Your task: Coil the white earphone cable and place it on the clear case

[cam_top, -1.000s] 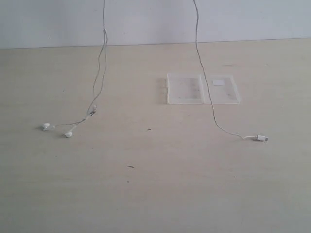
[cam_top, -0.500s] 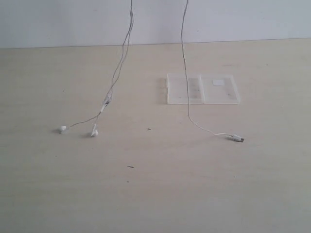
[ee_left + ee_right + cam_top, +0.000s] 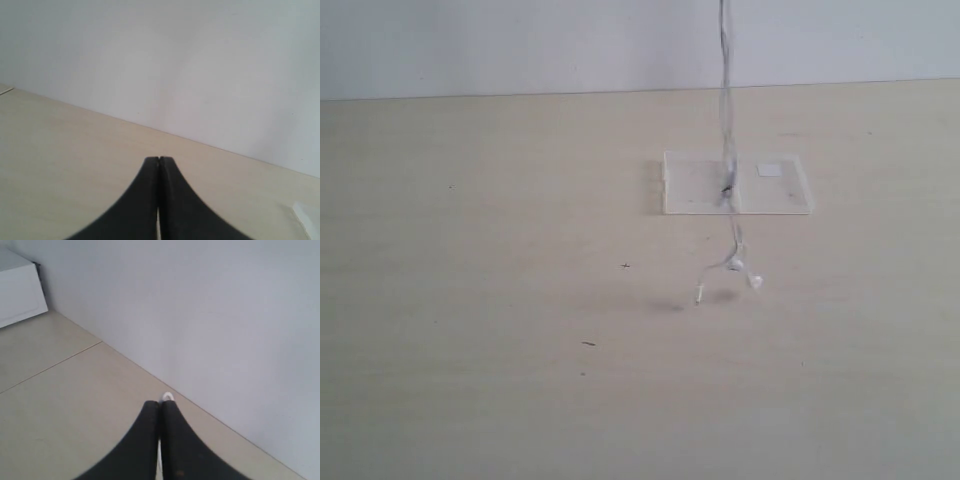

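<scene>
The white earphone cable [image 3: 725, 100] hangs from above the picture as one bunch of thin strands, straight down in front of the clear case [image 3: 782, 190]. Its loose ends dangle just above the table in front of the case: two earbuds [image 3: 755, 281] and another small white end [image 3: 700, 295]. The case lies flat and open, with a white label [image 3: 770, 169] on its right half. Both grippers are out of the exterior view. My left gripper [image 3: 159, 159] is shut, a pale sliver showing between its fingers. My right gripper [image 3: 160, 403] is shut with a white cable loop [image 3: 167, 396] poking past its tips.
The pale wooden table [image 3: 470, 300] runs back to a white wall [image 3: 470, 40]. A small dark speck [image 3: 588, 343] lies on it. A white box [image 3: 17, 287] stands by the wall in the right wrist view. A corner of the clear case [image 3: 302, 215] shows in the left wrist view.
The two hanging parts of the cable, left and right, have swung together into one bunch over the case. The earbuds and plug have lifted off the table.
</scene>
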You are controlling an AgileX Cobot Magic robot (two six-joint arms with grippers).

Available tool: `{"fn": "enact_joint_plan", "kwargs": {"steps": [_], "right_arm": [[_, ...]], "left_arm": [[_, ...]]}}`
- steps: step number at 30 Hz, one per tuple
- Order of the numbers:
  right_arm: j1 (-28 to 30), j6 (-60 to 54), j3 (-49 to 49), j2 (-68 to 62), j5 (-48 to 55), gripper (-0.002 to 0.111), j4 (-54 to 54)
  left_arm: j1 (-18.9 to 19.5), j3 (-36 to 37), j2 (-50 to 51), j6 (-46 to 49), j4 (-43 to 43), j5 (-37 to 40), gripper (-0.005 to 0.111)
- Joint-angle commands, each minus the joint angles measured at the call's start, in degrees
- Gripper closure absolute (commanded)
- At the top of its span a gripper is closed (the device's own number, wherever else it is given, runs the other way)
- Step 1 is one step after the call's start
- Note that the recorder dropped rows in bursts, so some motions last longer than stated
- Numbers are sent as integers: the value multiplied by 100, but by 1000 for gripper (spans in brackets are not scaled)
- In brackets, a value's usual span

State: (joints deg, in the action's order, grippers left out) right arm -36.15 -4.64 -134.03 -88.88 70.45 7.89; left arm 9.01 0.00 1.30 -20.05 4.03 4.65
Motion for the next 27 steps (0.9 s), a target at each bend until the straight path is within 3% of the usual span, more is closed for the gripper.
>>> {"fn": "enact_joint_plan", "kwargs": {"steps": [1, 13, 15, 20, 23, 27], "right_arm": [[-8, -99, 118, 25, -48, 108, 303], [-53, -111, 410, 122, -394, 108, 477], [-53, -111, 445, 111, -394, 108, 489], [-53, -123, 447, 122, -357, 108, 395], [-53, -123, 447, 111, -315, 108, 426], [-53, -135, 447, 100, -315, 108, 514]], "left_arm": [[-37, 0, 0, 13, -21, 17, 107], [-37, 0, -1, 3, -21, -52, 107], [-37, 0, -1, -345, -42, -190, 107], [-37, 0, -1, -2548, -41, -1053, 107], [-37, 0, -1, -2502, -17, -1915, 107], [-37, 0, -1, -2502, -17, -2313, 107]]}}
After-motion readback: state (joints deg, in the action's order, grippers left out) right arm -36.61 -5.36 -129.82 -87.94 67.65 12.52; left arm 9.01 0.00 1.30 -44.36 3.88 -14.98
